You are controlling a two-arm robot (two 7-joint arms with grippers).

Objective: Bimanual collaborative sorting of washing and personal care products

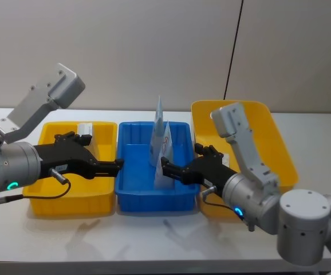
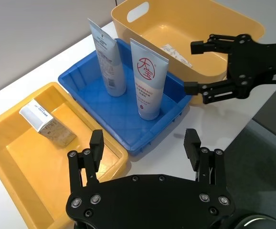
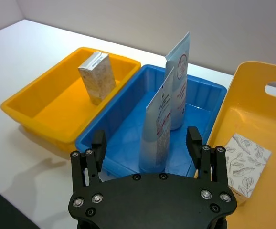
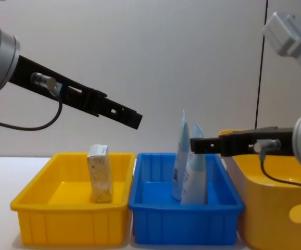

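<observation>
Two soft, tapering tubes stand cap-down in the ribbed blue bin (image 4: 182, 225). The first tube (image 2: 149, 86) shows a red round seal with Chinese characters, and the second tube (image 2: 108, 62) has grey print too fine to read. A beige carton (image 2: 47, 125) stands in the left yellow bin (image 4: 67, 225). A leaf-patterned carton (image 3: 247, 161) lies in the right yellow bin (image 4: 275, 219). The left gripper (image 2: 144, 142) hovers spread above the seam between the left yellow bin and the blue bin. The right gripper (image 3: 146, 139) is spread and empty beside the tubes.
</observation>
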